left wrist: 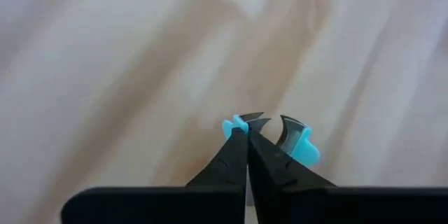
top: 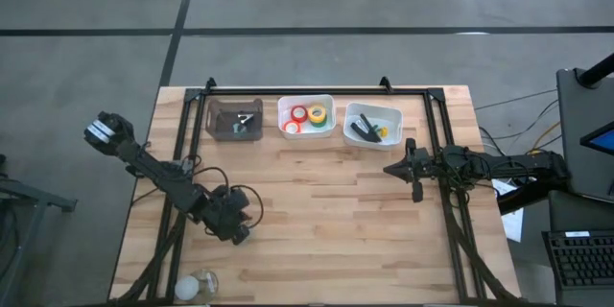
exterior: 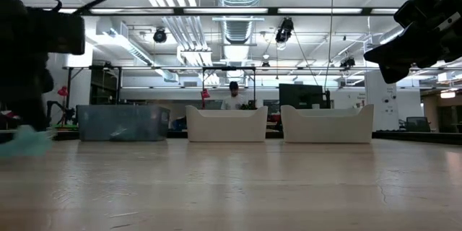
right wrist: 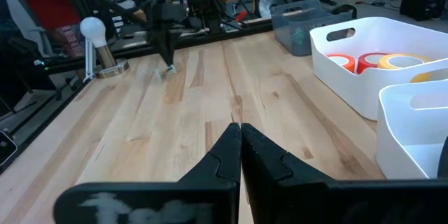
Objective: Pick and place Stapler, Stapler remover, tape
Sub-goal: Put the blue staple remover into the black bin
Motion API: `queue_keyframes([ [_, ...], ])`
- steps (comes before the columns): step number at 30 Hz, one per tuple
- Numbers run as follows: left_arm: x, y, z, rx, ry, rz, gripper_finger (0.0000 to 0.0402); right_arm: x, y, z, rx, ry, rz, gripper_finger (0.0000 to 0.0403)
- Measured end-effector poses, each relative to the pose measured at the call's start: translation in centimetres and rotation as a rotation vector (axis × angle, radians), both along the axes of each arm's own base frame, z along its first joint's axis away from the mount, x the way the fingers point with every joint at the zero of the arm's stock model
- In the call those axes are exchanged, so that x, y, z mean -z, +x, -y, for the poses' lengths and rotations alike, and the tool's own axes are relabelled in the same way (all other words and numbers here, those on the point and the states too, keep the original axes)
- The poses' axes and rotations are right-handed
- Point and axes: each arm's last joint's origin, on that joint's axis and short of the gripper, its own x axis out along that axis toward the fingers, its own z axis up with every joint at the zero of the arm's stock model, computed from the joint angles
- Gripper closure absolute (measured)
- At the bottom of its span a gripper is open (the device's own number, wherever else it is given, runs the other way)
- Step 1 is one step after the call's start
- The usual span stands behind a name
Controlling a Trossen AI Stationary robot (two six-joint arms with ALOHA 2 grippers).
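The stapler remover is blue plastic with curved metal claws; my left gripper is shut on it over the table's near-left part. In the right wrist view it shows as a small blue speck at the table top under the down-pointing left gripper. The black stapler lies in the right white bin, next to something yellow. Red, green and yellow tape rolls lie in the middle white bin. My right gripper is shut and hovers in front of the right bin, touching nothing. My left gripper pinches the stapler remover between its two fingertips, which point down from above. The blue plastic grips stick out on both sides of the fingers, and the metal claws show just past them. Whether it rests on the wood I cannot tell.
A dark grey bin with a small item inside stands left of the white bins along the far edge. A white bulb-shaped thing sits at the near-left corner. Black frame rails run along the table's sides. Bare wood lies between the arms.
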Motion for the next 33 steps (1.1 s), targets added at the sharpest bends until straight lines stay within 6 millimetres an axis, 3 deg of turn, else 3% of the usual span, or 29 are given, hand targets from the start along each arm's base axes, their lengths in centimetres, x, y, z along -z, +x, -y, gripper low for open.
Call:
queue_keyframes([
  [13, -0.4, 0.4, -1.0, -0.083, 0.349, 0.187, 0.0399, 0.0, 0.0, 0.0, 0.0, 0.0, 0.0, 0.0394],
  [19, -0.9, 0.7, -1.9, -0.211, 0.51, 0.287, 0.0398, 0.0, 0.0, 0.0, 0.0, 0.0, 0.0, 0.0394],
  [27, -2.0, 1.7, -5.4, -0.466, 0.587, 0.347, 0.0397, 0.0, 0.0, 0.0, 0.0, 0.0, 0.0, 0.0394],
  [33, -3.8, 2.0, -8.8, -0.549, 0.659, 0.312, 0.0398, 0.0, 0.0, 0.0, 0.0, 0.0, 0.0, 0.0394],
])
